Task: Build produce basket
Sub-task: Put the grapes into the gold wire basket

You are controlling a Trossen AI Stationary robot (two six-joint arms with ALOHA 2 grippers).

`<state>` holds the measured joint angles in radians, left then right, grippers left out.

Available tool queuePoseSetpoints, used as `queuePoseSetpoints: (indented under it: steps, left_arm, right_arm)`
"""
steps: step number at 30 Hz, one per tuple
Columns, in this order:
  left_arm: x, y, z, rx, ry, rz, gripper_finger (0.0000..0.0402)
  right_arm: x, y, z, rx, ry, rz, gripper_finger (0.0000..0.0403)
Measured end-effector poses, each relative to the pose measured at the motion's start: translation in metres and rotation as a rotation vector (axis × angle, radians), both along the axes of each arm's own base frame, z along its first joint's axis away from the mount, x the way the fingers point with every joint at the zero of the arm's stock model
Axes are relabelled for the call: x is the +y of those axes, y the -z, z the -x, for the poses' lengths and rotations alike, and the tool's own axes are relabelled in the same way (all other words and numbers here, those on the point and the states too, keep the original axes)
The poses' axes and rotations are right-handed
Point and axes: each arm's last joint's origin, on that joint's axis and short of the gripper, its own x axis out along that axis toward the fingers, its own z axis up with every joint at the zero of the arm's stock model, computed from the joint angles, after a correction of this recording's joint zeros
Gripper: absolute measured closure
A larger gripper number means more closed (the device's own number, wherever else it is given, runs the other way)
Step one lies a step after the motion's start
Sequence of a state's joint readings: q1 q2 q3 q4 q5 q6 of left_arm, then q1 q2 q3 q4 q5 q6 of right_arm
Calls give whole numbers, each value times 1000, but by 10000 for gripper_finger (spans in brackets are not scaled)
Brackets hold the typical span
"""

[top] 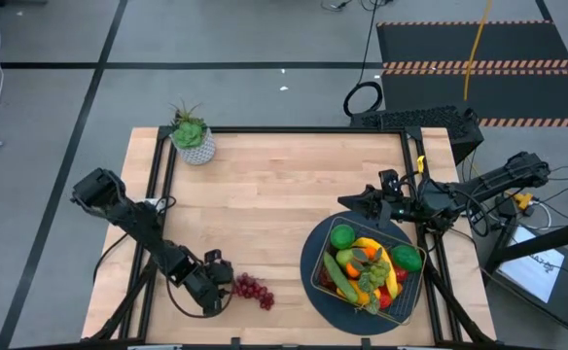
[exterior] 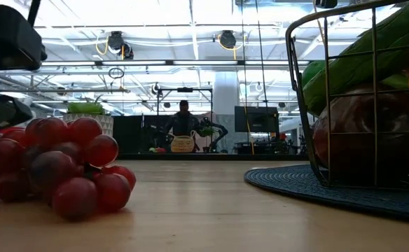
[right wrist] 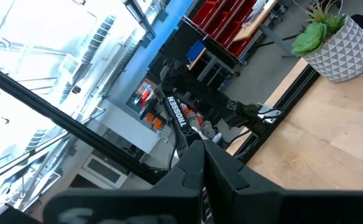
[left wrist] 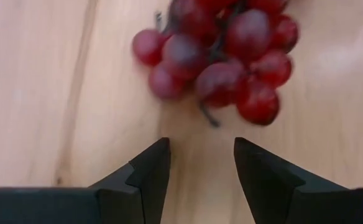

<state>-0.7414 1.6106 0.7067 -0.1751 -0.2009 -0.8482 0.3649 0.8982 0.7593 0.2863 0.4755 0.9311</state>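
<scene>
A bunch of red-purple grapes [top: 253, 290] [left wrist: 222, 53] [exterior: 57, 164] lies on the wooden table near its front edge, left of centre. My left gripper [top: 224, 284] [left wrist: 201, 149] slants down just left of the bunch; it is open, with bare wood between its fingertips and the grapes a little beyond them. The wire basket [top: 325, 248] [exterior: 325, 91] stands on a round dark blue mat [top: 313, 301] at the front right, filled with produce: cucumber, banana, green and orange fruits. My right gripper [top: 347, 201] [right wrist: 201, 155] is shut and empty, held in the air beside the basket's far side.
A green potted plant in a white pot [top: 194, 136] [right wrist: 334, 37] stands at the table's far left corner. Bare wood lies between the grapes and the mat. A person shows far off in the room behind [exterior: 183, 126].
</scene>
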Motion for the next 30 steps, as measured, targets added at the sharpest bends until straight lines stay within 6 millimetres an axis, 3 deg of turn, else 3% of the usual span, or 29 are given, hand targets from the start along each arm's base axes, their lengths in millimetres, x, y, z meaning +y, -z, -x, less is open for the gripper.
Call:
queuePoseSetpoints:
  steps: [9,22,30]
  left_arm:
    - [-9,11,-4,-88,-32,-54,229]
    - [-9,23,-12,-162,-100,-109,385]
    - [3,17,-25,-226,-194,-96,398]
  right_arm:
    - [1,0,0,0,-7,-1,403]
    - [1,0,0,0,-8,-2,403]
    - [1,0,0,0,-7,-3,403]
